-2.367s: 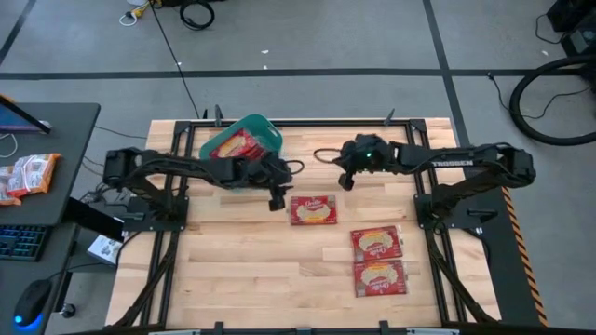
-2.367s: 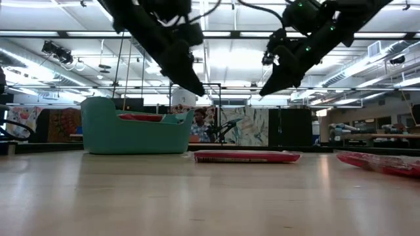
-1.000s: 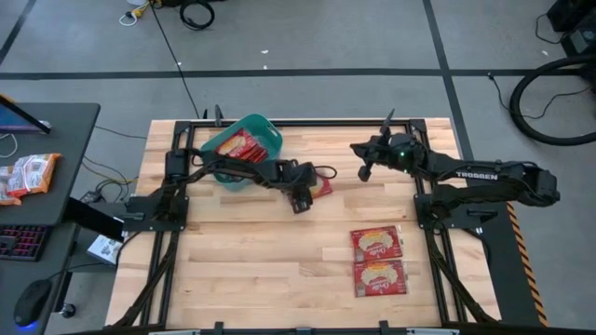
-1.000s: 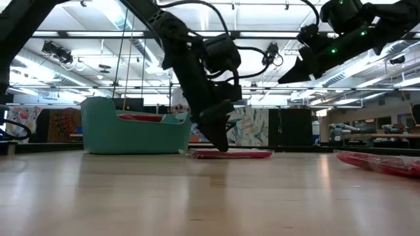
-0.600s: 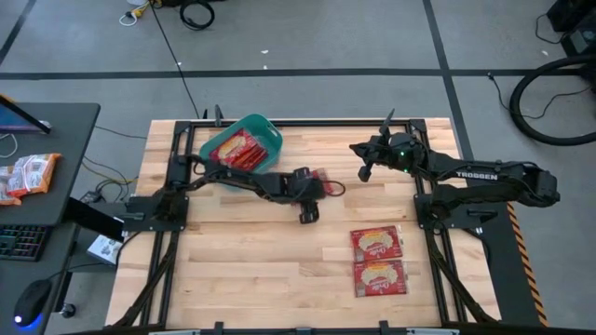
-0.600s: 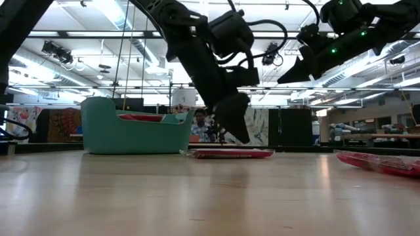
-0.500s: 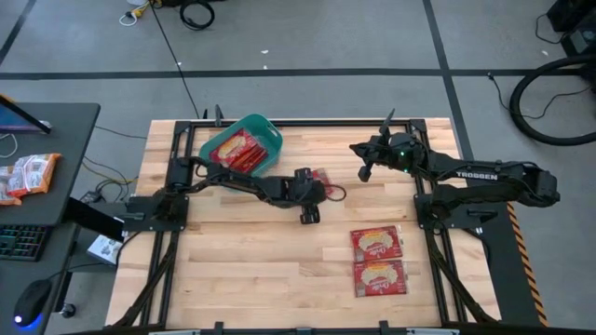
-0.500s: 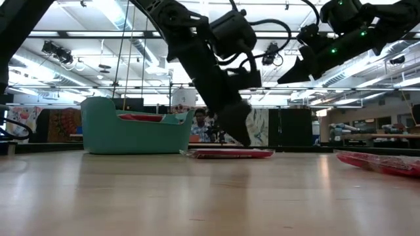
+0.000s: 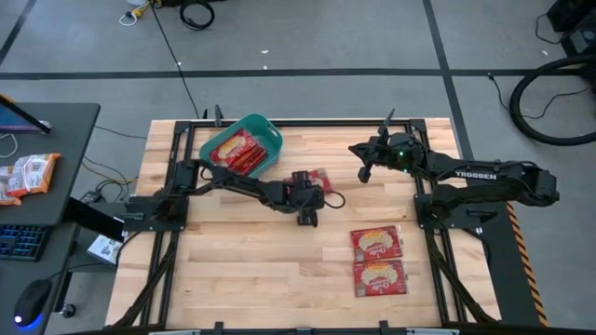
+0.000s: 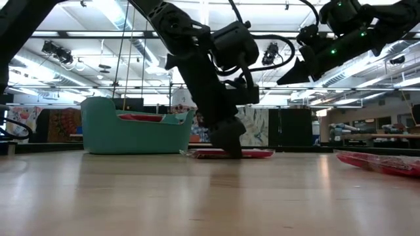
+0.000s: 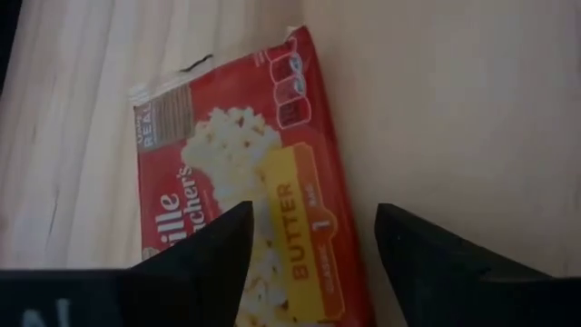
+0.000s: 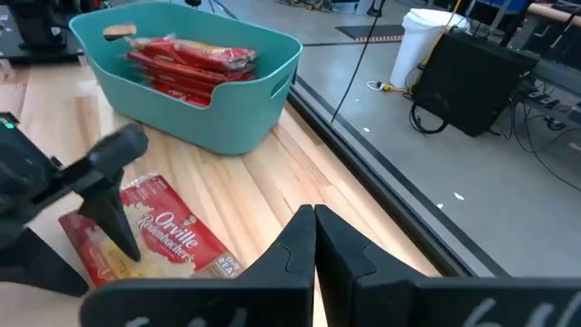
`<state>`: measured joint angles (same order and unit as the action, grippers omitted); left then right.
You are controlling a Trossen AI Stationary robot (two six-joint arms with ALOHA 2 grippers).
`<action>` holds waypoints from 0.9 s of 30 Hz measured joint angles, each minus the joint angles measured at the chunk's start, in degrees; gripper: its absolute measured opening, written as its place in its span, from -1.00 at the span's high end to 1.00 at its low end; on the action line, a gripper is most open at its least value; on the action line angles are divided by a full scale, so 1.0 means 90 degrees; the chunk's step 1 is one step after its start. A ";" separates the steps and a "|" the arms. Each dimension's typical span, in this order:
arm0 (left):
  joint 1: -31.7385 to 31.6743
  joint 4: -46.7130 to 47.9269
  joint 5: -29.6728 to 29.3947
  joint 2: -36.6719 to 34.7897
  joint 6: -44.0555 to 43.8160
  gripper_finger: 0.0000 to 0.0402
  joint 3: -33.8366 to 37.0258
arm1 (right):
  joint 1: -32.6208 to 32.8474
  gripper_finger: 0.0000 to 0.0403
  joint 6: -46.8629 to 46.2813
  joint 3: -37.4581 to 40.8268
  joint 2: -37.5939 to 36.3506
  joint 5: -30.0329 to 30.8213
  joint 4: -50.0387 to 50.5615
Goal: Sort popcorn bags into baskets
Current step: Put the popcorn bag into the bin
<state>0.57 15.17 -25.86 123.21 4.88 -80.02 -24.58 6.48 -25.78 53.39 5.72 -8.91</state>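
One red popcorn bag (image 9: 322, 177) lies flat on the wood near the table's middle, partly under my left gripper (image 9: 306, 209). In the left wrist view my open left gripper (image 11: 313, 213) stands over one long edge of this bag (image 11: 227, 182). In the low view my left gripper (image 10: 233, 151) reaches down to the bag (image 10: 256, 154). The teal basket (image 9: 277, 140) stands near the far edge and holds several red bags. Two more bags (image 9: 376, 243) (image 9: 380, 277) lie flat toward the right near side. My right gripper (image 9: 363, 172) hangs shut above the table, right of the middle bag. My left gripper comes down on the bag from above, slanting, at the end farther from my right arm. One finger (image 12: 113, 222) stands on the bag's printed face (image 12: 136, 250); the other is beyond the bag's edge, over the wood. The bag lies flat on the table. Whether the fingers press it, I cannot tell.
A dark desk left of the table carries orange-and-white snack packets (image 9: 28, 175) and a keyboard. Black frame rails run along the table's left and right sides. Bare wood (image 9: 261, 270) fills the near left part of the table.
My left gripper was down at the bag a second ago, rose a little and shifted slightly toward the table's right, then came down on the bag again. Before that, the bag slid from the table's middle toward the far edge. My right arm rose a little and moved toward the table's right, then kept still.
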 joint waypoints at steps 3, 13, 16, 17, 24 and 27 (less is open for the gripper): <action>-0.0040 0.0095 0.0017 0.0006 -0.0013 -0.06 -0.0001 | 0.0001 0.96 0.0002 0.0000 0.0010 -0.0003 -0.0022; -0.0086 0.0336 -0.0052 0.0016 -0.0006 0.74 0.0011 | 0.0000 0.96 0.0010 0.0000 0.0015 -0.0095 -0.0026; -0.0117 0.0393 0.0146 -0.0104 -0.0015 0.94 0.0023 | 0.0000 0.96 0.0010 0.0000 0.0012 -0.0095 -0.0024; -0.0133 0.0443 0.0259 -0.0179 -0.0034 0.95 0.0034 | 0.0001 0.96 0.0010 0.0000 0.0013 -0.0095 -0.0024; -0.0268 0.0930 0.0458 -0.1115 -0.0463 0.96 0.0030 | 0.0002 0.96 0.0012 0.0000 0.0013 -0.0097 -0.0011; -0.0268 0.1275 0.0405 -0.1604 -0.0676 0.96 0.0028 | 0.0000 0.96 0.0012 0.0000 0.0015 -0.0097 -0.0011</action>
<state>-1.85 26.64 -22.22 108.77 -1.20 -79.77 -24.58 6.59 -25.78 53.52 4.84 -9.01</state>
